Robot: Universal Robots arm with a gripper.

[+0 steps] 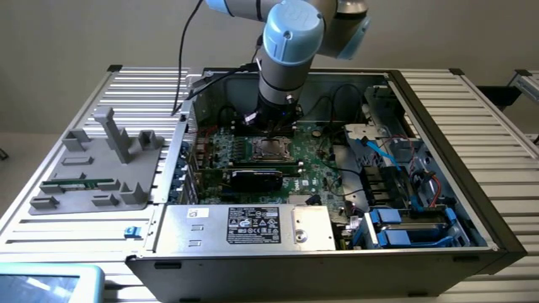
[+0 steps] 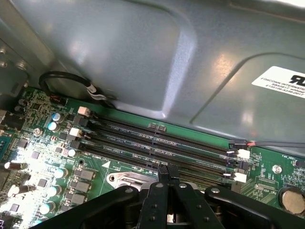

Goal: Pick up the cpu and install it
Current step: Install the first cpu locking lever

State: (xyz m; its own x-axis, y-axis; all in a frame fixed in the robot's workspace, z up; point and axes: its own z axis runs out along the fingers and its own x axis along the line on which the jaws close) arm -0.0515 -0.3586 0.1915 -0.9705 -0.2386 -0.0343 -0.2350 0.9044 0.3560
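A plain beige wall (image 1: 101, 31) fills the back of the exterior view, evenly lit and bare. In front of it stands a bench (image 1: 488, 126) with a top of ribbed silvery aluminium slats running side to side, edged with black corner caps. Soft overhead light gives pale reflections on the slats. At the exterior view's right edge, part of a second aluminium frame (image 1: 528, 85) stands against a dark patch of floor. At the lower corner on the exterior view's left lies a pale blue-green framed screen (image 1: 42, 284).
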